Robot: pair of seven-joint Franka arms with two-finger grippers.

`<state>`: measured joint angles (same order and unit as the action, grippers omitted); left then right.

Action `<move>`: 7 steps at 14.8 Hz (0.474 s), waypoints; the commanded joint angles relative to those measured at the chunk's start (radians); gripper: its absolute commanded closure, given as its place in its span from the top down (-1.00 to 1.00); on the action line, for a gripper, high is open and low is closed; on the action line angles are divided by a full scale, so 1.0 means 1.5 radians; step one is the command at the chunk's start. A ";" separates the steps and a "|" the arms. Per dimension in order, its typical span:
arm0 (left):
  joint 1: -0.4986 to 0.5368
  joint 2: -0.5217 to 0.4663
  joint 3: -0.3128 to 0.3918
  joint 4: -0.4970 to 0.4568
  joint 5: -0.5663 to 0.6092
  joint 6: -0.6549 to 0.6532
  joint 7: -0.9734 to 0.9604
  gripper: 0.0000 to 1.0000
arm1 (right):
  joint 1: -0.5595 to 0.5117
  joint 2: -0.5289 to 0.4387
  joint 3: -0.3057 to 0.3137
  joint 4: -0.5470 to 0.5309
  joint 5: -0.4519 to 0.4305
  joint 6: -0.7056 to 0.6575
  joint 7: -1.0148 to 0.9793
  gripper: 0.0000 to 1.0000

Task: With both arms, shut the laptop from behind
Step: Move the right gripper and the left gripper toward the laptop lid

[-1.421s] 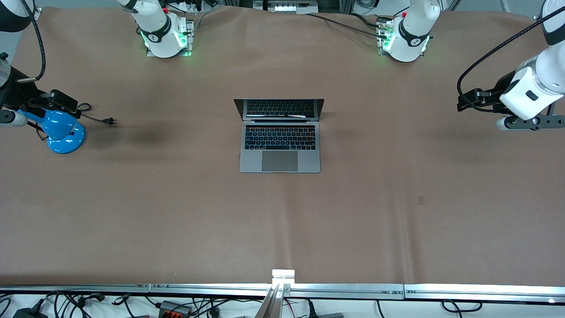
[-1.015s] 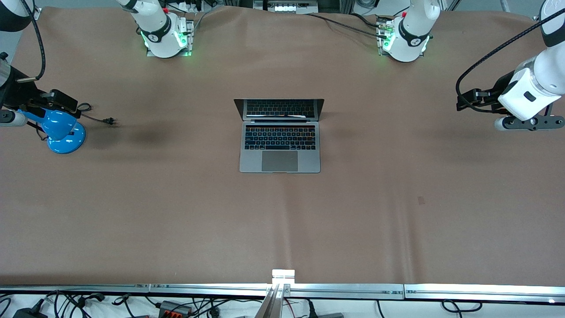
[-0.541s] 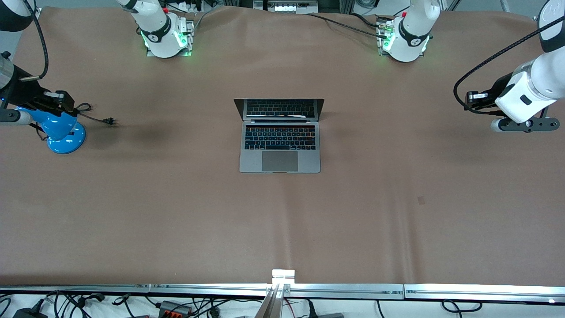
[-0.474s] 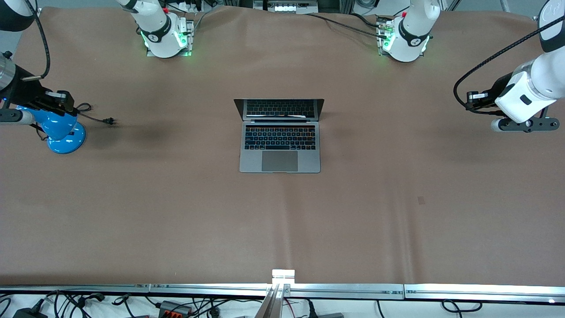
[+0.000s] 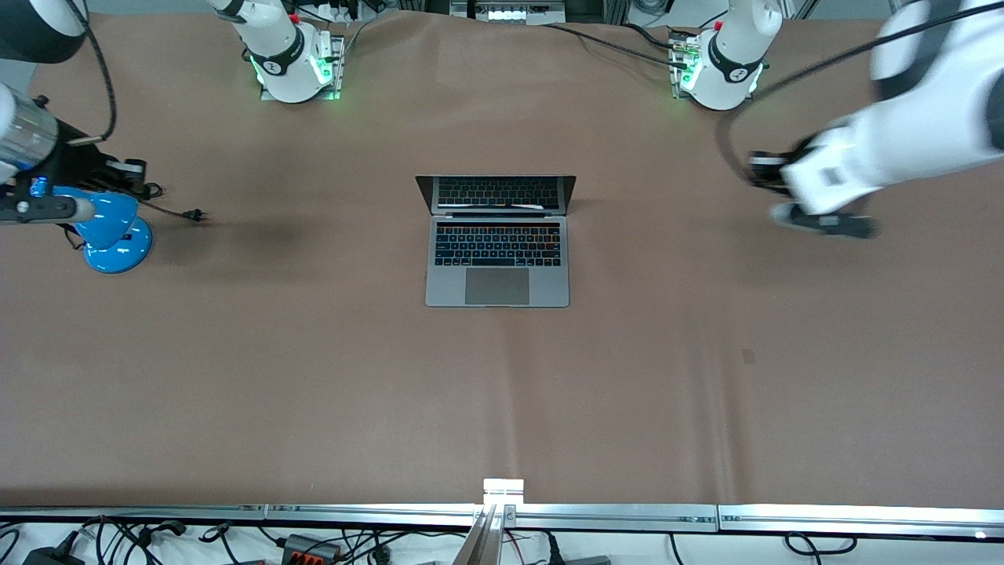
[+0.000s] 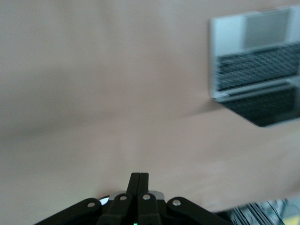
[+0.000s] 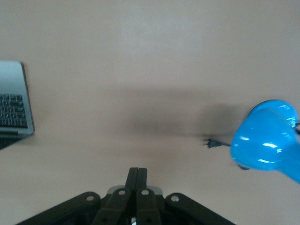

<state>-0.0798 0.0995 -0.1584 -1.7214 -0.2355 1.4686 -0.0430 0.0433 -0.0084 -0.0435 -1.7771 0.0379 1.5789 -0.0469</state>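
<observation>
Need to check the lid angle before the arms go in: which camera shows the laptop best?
The front view: the whole laptop shows, lid open, keyboard and trackpad in plain sight. The left wrist view catches most of it, cut off at the frame's edge. The right wrist view shows only one corner.

One open laptop (image 5: 497, 243) sits on the brown tabletop (image 5: 314, 377), flanked by two white robot arms, the left arm (image 5: 902, 149) and the right arm (image 5: 31, 133). One blue desk lamp (image 5: 110, 231) stands at the right arm's end, its one black plug (image 5: 196, 213) lying beside it.
</observation>
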 commanded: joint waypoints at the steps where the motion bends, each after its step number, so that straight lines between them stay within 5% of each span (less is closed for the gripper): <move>1: -0.010 0.043 -0.035 -0.019 -0.077 0.029 -0.033 -0.99 | 0.011 0.013 -0.001 -0.020 0.067 -0.033 -0.011 -1.00; 4: -0.020 0.043 -0.092 -0.072 -0.096 0.072 -0.041 -0.99 | 0.099 0.018 -0.001 -0.072 0.140 -0.030 0.001 -1.00; 7: -0.017 0.008 -0.141 -0.199 -0.160 0.190 -0.045 -0.99 | 0.166 0.048 -0.001 -0.122 0.250 -0.016 0.001 -1.00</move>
<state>-0.1203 0.1870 -0.3287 -1.8694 -0.4150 1.6425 -0.1058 0.2338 0.0478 -0.0355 -1.9040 0.3214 1.5375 -0.0441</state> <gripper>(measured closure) 0.991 0.991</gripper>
